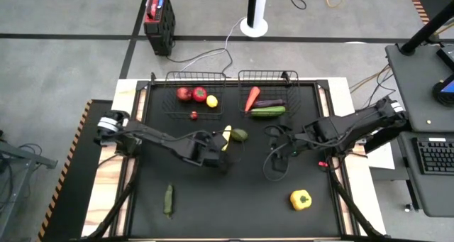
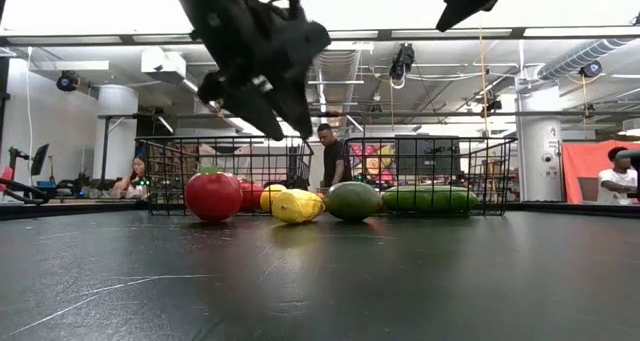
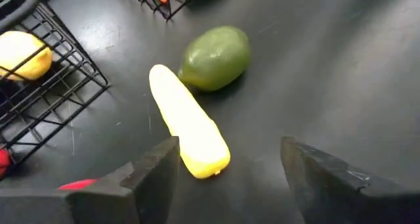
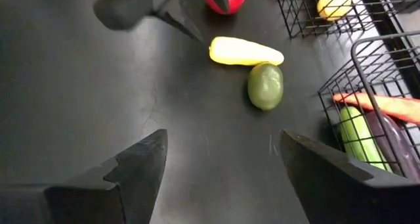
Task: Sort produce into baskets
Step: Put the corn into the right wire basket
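The yellow squash (image 3: 189,133) lies flat on the table (image 1: 234,199) in front of the baskets, its long axis running roughly toward the gap between the baskets, with the avocado (image 3: 215,57) apparently touching its far end. The left gripper (image 3: 230,175) hovers over its near end, fingers spread, holding nothing. The right gripper (image 4: 223,165) hangs released, well apart.

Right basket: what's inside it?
The right basket holds a carrot, an eggplant and a cucumber, lying side by side. Whether anything lies under them cannot be seen.
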